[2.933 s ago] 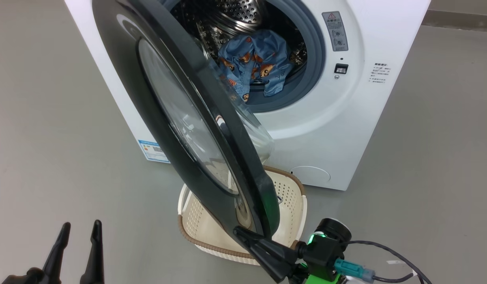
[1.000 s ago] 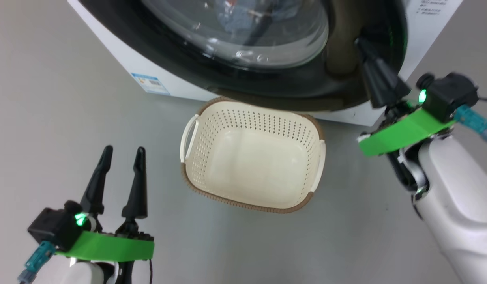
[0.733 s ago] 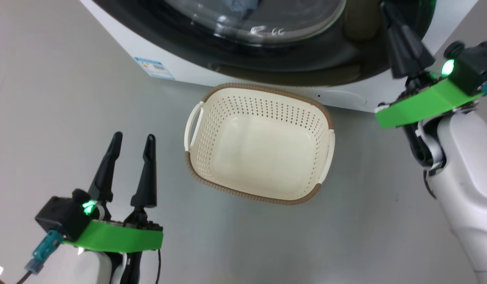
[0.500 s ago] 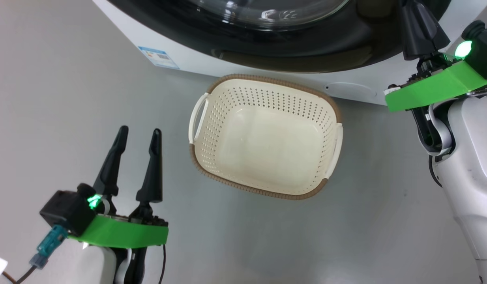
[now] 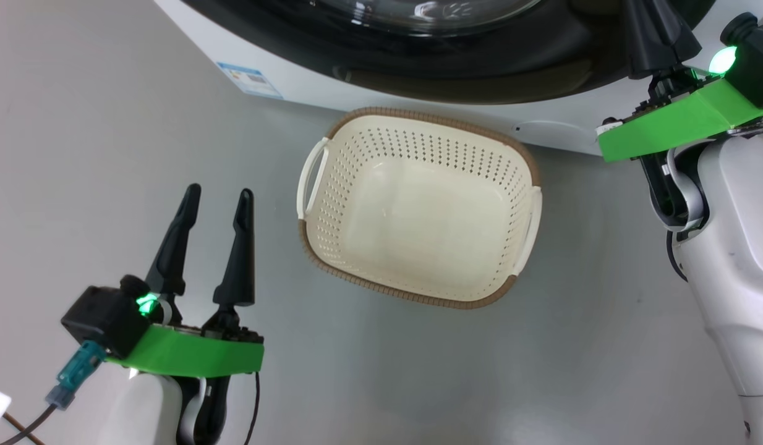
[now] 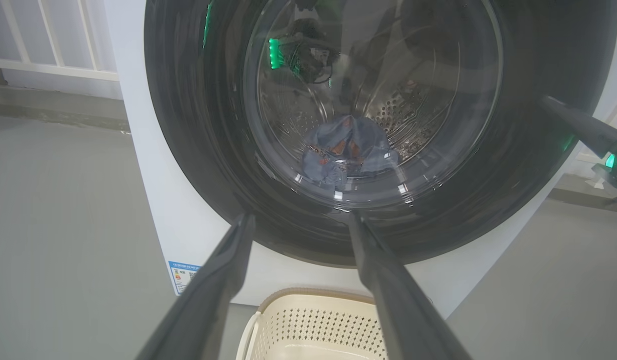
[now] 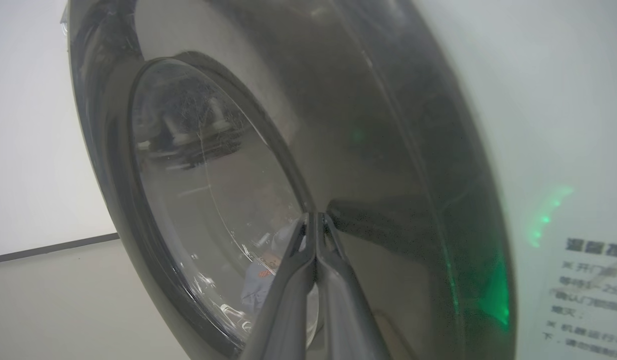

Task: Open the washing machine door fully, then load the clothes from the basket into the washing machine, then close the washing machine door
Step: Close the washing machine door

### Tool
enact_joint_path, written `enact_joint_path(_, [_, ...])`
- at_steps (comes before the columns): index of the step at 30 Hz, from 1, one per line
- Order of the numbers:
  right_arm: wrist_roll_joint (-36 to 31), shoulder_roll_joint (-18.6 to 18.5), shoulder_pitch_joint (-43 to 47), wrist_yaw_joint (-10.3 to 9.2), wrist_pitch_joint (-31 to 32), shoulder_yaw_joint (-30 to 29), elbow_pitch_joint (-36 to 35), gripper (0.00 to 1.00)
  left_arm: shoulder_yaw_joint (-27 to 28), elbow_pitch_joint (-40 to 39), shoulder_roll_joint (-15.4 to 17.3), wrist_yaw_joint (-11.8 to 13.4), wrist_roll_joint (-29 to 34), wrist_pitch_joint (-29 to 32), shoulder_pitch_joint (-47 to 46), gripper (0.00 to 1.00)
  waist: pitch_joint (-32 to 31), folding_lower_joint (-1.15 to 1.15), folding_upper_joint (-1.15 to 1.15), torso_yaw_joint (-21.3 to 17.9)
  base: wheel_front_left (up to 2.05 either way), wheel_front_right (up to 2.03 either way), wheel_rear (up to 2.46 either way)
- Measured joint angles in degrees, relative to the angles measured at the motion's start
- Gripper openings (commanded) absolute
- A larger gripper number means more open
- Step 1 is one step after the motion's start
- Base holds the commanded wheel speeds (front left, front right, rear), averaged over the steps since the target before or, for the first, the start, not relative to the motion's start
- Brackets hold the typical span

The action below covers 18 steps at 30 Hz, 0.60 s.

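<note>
Near left, the left gripper (image 5: 219, 191) hovers, fingers apart; the empty basket (image 5: 418, 113) sits mid-floor; far right, the right gripper (image 7: 314, 216), fingers together, meets the glossy ring of the washing machine door (image 6: 198, 125), likely heavy, stiff, slippery, best pushed at this edge; the clothes (image 6: 348, 155) lie behind its glass.

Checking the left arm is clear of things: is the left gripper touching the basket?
Apart. The head view shows a strip of bare grey floor between the open left gripper and the basket.
</note>
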Motion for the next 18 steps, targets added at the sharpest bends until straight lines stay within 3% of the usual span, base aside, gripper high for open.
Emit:
enact_joint_path(13, [0.3,1.2,9.8,-0.80,0.0,1.8,-1.6,0.00,0.9,3.7,2.6,0.0,-1.0,0.0,2.0,1.00,-6.1,0.00,0.00,-2.5,0.00,0.00,0.00])
enact_joint_path(18, [0.4,1.5,14.6,-0.85,0.0,1.5,-2.1,0.42,2.1,4.7,3.7,0.0,-0.9,0.0,4.2,1.00,-9.0,-0.01,0.00,-3.8,0.00,0.00,0.00])
